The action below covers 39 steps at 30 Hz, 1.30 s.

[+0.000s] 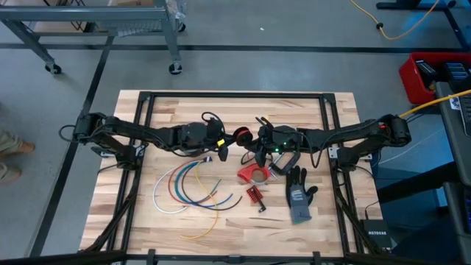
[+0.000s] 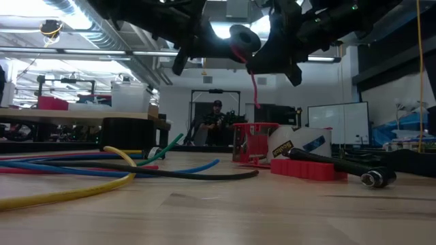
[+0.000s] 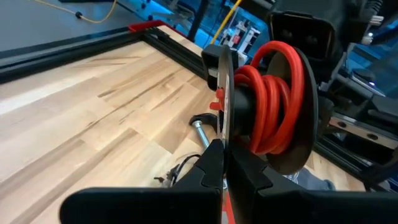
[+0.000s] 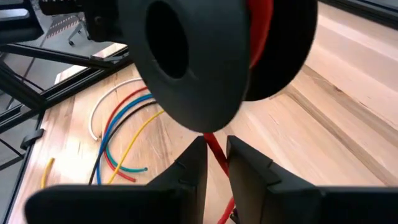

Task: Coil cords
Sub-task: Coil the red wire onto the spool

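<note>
High view: left gripper jaws clenched on spool; right gripper jaws parted slightly.

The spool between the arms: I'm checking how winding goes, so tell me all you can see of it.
The spool is black with two round flanges and a centre hole. Glossy red cord is wound in several turns around its core; a loose tail hangs below. It is held above the table, the left claw pinching one flange's edge.

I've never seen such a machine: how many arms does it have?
2. The left arm reaches in from the left of the table, the right arm from its right; both meet at the spool.
</note>
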Motion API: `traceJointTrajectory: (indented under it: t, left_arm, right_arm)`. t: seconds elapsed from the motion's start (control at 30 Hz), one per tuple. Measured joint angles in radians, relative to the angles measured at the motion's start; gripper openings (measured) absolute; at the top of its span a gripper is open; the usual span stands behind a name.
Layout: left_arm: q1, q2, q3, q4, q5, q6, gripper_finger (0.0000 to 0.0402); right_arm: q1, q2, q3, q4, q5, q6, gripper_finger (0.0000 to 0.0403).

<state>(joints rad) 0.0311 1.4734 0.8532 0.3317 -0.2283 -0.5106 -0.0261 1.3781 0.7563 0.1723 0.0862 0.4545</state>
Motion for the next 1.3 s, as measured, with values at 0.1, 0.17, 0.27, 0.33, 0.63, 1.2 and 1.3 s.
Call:
traceJointTrajectory:
  t: [0.1, 0.17, 0.27, 0.33, 0.63, 1.2, 1.3]
  left_arm:
    - [0.000, 0.000, 0.000, -0.012, 0.000, -0.011, 0.0000]
    - [-0.001, 0.000, 0.000, -0.019, 0.001, -0.010, 0.0000]
    - [-0.001, 0.000, 0.000, -0.018, 0.001, -0.005, 0.0000]
    - [-0.001, 0.000, 0.000, -0.019, 0.001, -0.005, 0.0000]
    - [-0.001, 0.000, 0.000, -0.142, 0.001, 0.005, 0.0000]
    - [-0.001, -0.126, 0.000, -0.329, -0.044, 0.071, 0.0000]
    - [-0.001, -0.126, 0.000, -0.332, -0.044, 0.092, 0.0000]
  right_arm:
    - [0.000, 0.000, 0.000, -0.013, 0.000, 0.000, 0.0064]
    - [0.000, 0.000, 0.000, -0.030, 0.000, 0.000, 0.0064]
    - [0.000, 0.000, 0.000, -0.061, 0.000, -0.001, 0.0064]
    - [0.000, 0.000, 0.000, -0.080, 0.000, 0.000, 0.0065]
    - [0.000, 0.000, 0.000, -0.185, 0.000, -0.015, 0.0065]
    - [0.000, 0.000, 0.000, -0.287, 0.021, -0.043, 0.0065]
    - [0.000, 0.000, 0.000, -0.282, 0.028, -0.043, 0.0065]
